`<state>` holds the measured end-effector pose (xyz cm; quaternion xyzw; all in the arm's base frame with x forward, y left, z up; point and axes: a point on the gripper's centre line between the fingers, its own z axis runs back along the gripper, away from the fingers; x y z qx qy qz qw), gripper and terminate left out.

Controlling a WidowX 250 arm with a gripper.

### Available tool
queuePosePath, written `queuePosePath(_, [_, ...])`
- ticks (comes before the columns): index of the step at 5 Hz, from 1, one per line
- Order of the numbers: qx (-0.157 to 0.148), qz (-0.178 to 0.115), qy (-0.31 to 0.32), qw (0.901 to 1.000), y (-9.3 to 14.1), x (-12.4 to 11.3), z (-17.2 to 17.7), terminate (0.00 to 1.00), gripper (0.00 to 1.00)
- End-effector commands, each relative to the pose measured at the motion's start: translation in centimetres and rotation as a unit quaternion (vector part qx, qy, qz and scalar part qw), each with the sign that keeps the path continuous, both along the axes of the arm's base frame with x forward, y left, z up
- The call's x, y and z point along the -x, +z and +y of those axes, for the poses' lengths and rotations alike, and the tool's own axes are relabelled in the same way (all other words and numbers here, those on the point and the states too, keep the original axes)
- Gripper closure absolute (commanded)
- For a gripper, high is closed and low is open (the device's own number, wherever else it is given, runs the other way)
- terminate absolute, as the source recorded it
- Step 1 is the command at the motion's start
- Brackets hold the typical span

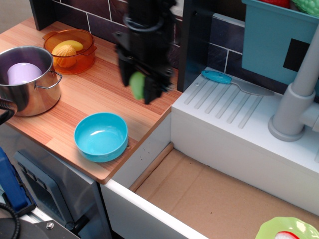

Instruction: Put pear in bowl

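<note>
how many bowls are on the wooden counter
2. A round light-blue plastic bowl sits empty at the counter's front edge; an orange see-through bowl with handles holds yellow fruit at the back left. The steel pot isn't counted.

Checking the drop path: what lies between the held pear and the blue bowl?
Nothing: only bare wooden countertop shows between the pear, shut in the gripper, and the blue bowl in this single view.

There is one pear (136,85) and one blue bowl (101,136). There is one orange bowl (70,48) with two yellow fruits (66,49) inside, one steel pot (27,79) and one blue-handled knife (234,81).
</note>
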<state>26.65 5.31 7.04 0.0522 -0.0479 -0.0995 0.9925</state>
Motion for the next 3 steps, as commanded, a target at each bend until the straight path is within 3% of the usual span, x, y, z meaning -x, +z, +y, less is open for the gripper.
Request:
queuePosePath(1, [-0.013,-0.021,-0.004,0.9997,1.0,1.3,0.6,0.00,1.00])
queuePosePath(2, [-0.014,-0.021,-0.009,0.9996,0.9,2.4,0.6,0.00,1.00])
queuePosePath(3, [-0.010,-0.023,-0.025,0.9994,0.7,3.3,0.7,0.00,0.00])
